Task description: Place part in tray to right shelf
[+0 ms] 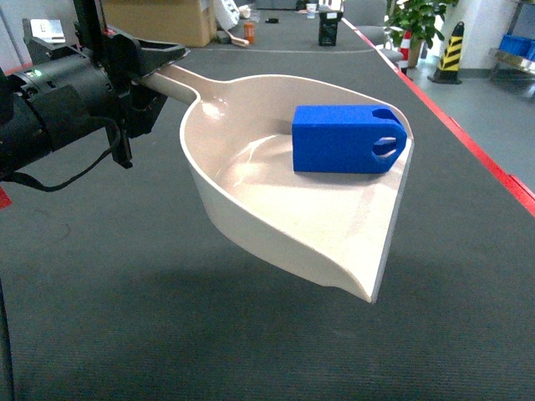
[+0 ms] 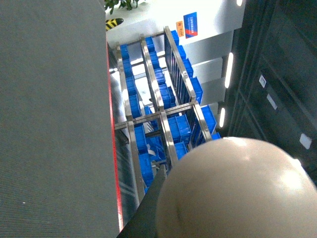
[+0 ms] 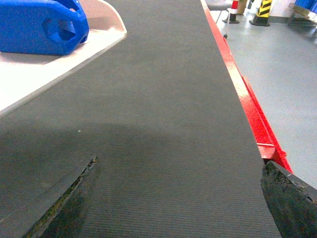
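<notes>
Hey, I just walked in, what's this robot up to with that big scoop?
The left gripper is holding the beige tray by its handle, lifted above the dark grey belt surface. The blue part lies inside the tray, near its far side. The right gripper is open and empty, low over the belt beside the tray. The steel shelf with blue crates shows up close only in the left wrist view, so the part has not been delivered yet.

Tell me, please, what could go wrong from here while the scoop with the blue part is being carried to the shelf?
The part lies loose in the tray, near the open front lip, so a forward tilt could let it slide out. The left gripper appears to hold only the far end of the handle, so the raised tray may sag or twist. The right gripper is open and gives no support.
</notes>
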